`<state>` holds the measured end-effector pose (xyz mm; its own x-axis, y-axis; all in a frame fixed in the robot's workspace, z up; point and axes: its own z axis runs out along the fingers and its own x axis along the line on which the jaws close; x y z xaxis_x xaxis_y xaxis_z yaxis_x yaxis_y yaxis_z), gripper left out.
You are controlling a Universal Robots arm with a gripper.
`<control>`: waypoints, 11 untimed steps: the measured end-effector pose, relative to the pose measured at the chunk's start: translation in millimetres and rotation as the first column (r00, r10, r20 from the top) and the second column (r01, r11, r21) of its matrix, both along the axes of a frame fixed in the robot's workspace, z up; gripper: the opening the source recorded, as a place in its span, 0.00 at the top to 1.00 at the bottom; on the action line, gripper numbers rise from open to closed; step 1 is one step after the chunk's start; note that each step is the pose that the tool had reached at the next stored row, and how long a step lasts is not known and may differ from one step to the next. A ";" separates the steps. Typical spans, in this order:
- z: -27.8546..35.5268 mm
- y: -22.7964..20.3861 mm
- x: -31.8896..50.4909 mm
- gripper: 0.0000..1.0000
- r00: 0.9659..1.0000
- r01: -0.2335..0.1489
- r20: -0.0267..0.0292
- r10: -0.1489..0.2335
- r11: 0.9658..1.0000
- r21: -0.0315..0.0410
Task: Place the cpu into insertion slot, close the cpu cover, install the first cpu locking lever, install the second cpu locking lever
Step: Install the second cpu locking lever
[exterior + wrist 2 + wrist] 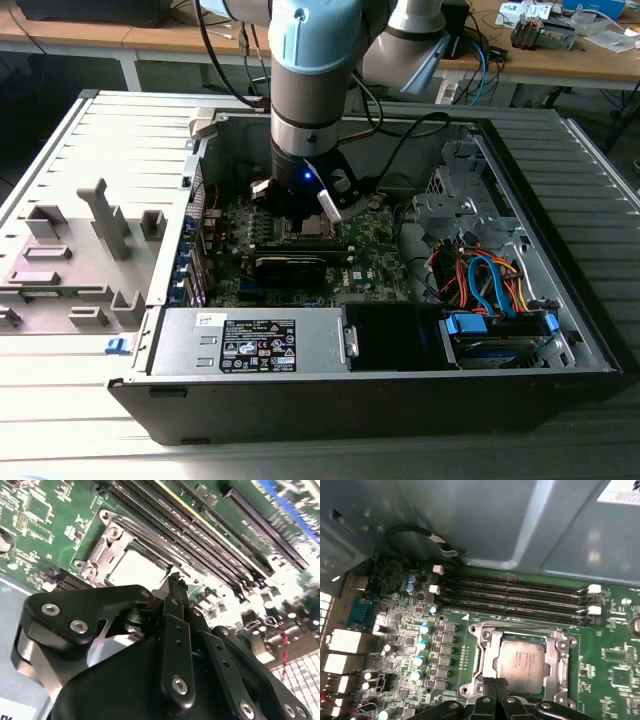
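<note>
Cpu is seen lying flat, metal top upward, seated squarely in the insertion slot on the green circuit board, inside the opened computer case. The cpu cover frames it. The end effector, fingers pressed together on nothing, is poised at the slot's edge.

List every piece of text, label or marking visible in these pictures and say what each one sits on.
None can be read as words.
Black label on the grey metal power supply box: print too small.
Small white sticker on that box: blurred.
Silvery-grey square cpu seated in the silver-rimmed insertion slot: faint engraved lines, illegible.
Green circuit board: white markings too small.
White label on the grey case wall: cut off, blurred.
</note>
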<state>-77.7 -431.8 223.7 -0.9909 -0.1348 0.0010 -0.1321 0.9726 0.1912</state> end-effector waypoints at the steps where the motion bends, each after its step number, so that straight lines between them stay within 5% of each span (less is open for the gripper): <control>1: 6.5 1.3 1.4 0.89 1.000 0.000 -0.001 0.000 0.997 -0.072; 4: 6.6 3.1 5.1 0.89 1.000 -0.001 -0.008 0.000 0.993 -0.119; 9: 6.5 18.5 16.9 0.89 1.000 -0.003 -0.025 -0.001 0.988 -0.155; 11: 6.6 29.6 22.5 0.89 0.999 -0.005 -0.034 -0.001 0.984 -0.176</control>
<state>-55.2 -402.2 230.2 -0.9897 -0.1313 0.0580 -0.1302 0.9912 0.0218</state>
